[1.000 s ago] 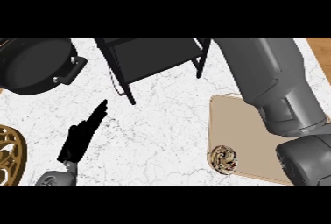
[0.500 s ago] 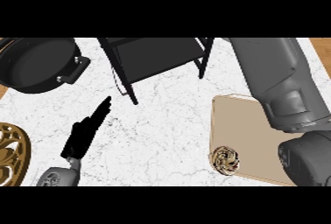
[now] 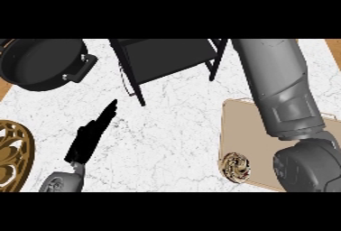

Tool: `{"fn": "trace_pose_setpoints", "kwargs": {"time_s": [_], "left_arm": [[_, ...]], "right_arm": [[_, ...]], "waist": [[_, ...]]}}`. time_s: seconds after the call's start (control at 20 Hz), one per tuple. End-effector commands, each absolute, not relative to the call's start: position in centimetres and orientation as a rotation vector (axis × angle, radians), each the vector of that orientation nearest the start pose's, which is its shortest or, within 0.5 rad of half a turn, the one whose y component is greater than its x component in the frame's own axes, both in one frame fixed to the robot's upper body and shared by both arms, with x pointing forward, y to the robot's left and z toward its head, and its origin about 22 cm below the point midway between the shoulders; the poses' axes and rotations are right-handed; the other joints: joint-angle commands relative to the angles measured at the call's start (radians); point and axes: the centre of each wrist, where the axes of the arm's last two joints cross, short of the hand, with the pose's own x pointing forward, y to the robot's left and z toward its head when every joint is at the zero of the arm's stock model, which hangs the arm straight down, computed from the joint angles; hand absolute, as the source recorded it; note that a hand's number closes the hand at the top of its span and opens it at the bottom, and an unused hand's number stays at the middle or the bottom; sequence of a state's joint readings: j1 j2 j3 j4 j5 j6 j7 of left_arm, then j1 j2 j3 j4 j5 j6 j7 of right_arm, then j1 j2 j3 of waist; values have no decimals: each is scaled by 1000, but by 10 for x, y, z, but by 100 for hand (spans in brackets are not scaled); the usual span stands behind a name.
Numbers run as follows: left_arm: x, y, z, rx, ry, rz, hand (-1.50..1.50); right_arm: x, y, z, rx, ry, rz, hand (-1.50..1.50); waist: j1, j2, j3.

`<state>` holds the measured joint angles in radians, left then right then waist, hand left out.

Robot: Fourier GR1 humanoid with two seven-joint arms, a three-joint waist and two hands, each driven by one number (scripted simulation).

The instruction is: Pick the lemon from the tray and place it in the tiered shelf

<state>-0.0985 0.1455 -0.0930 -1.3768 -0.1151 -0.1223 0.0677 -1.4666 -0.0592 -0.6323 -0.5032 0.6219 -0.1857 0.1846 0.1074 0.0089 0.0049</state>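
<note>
Swung further left over the tray (image 3: 246,117), right forearm (image 3: 279,94), its hand out of sight. Left hand (image 3: 90,137) flat, empty. May miss shelf (image 3: 170,58).

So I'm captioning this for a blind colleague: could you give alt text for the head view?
The robot's right forearm stretches up across a beige tray, its hand out of view, towards a black tiered shelf. The open left hand rests on the marble counter; a dark pan sits upper left.

A white veined marble counter (image 3: 173,135) carries a matt black metal tiered shelf (image 3: 170,58) and a smooth beige tray (image 3: 246,131).
</note>
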Motion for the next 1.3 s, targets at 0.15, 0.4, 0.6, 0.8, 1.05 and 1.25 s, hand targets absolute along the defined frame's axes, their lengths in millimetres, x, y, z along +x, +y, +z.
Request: {"fn": "trace_pose_setpoints", "kwargs": {"time_s": [0.15, 0.4, 0.6, 0.8, 1.05, 1.25], "left_arm": [[258, 246, -27, 62, -1348, -353, 0], [255, 266, -28, 80, -1339, -330, 0], [249, 253, -29, 84, -1324, -312, 0], [258, 252, -34, 120, -1321, -297, 0], [256, 264, -30, 95, -1317, -295, 0], [244, 261, -44, 107, -1303, -284, 0]], "right_arm": [[474, -101, 231, -317, -1734, -162, -150], [481, -156, 235, -438, -1707, -337, -150], [482, -232, 244, -497, -1646, -356, -150], [471, -287, 210, -466, -1681, -332, -150], [465, -316, 215, -475, -1704, -232, -150], [452, -347, 184, -456, -1717, -152, -150]], "waist": [[-25, 22, -6], [-61, 11, -5], [-76, 3, -4], [-99, -2, -4], [-92, -2, -5], [-97, -5, -5]]}}
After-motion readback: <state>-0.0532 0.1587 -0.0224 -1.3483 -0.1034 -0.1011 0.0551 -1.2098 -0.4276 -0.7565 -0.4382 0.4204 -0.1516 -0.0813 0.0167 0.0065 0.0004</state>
